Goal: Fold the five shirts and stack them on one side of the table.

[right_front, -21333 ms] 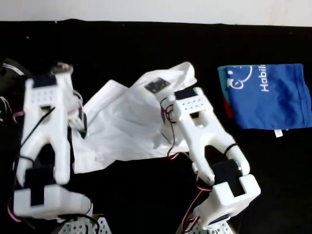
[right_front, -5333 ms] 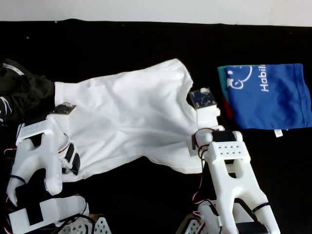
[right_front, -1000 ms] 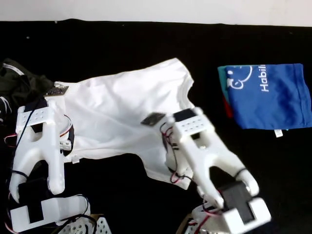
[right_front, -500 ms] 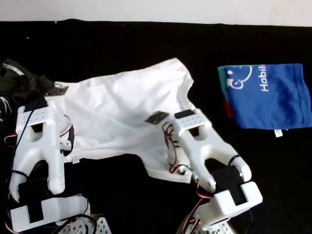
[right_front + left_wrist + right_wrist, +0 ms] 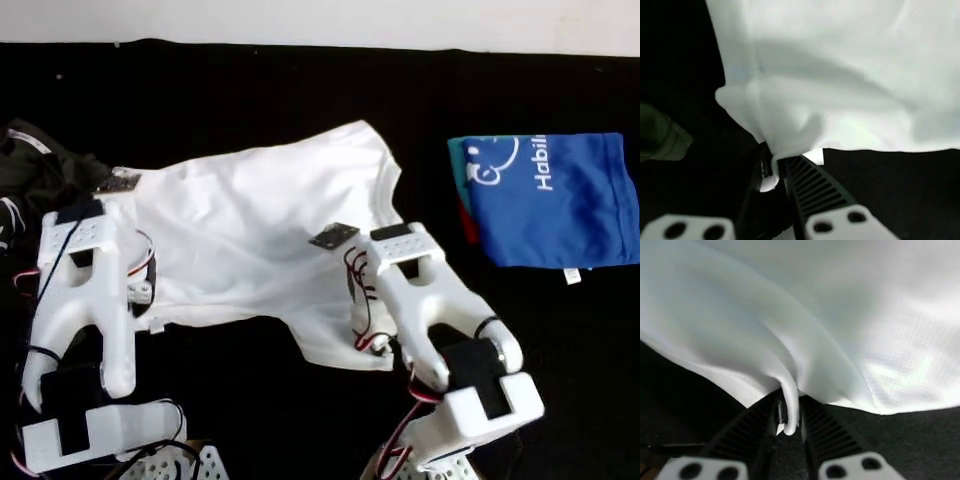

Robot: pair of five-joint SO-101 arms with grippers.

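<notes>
A white shirt (image 5: pixel 255 225) lies spread on the black table, collar toward the right. My left gripper (image 5: pixel 774 167) is shut on a bunched fold of the white shirt (image 5: pixel 840 75) at its left hem. My right gripper (image 5: pixel 790 416) is shut on a ridge of the white shirt (image 5: pixel 840 325) at its near right edge. In the high view the left arm (image 5: pixel 85 290) stands at the shirt's left side and the right arm (image 5: pixel 420 295) at its lower right corner. A folded blue shirt (image 5: pixel 550 195) tops a stack at the right.
A dark garment pile (image 5: pixel 30 170) lies at the far left edge of the table (image 5: pixel 300 90). Teal and red folded edges (image 5: pixel 460 190) peek from under the blue shirt. Bare black table runs along the back and between the white shirt and the stack.
The right arm has shifted slightly right and back over the last second, pulling the shirt's near right edge with it. The left arm has barely moved.
</notes>
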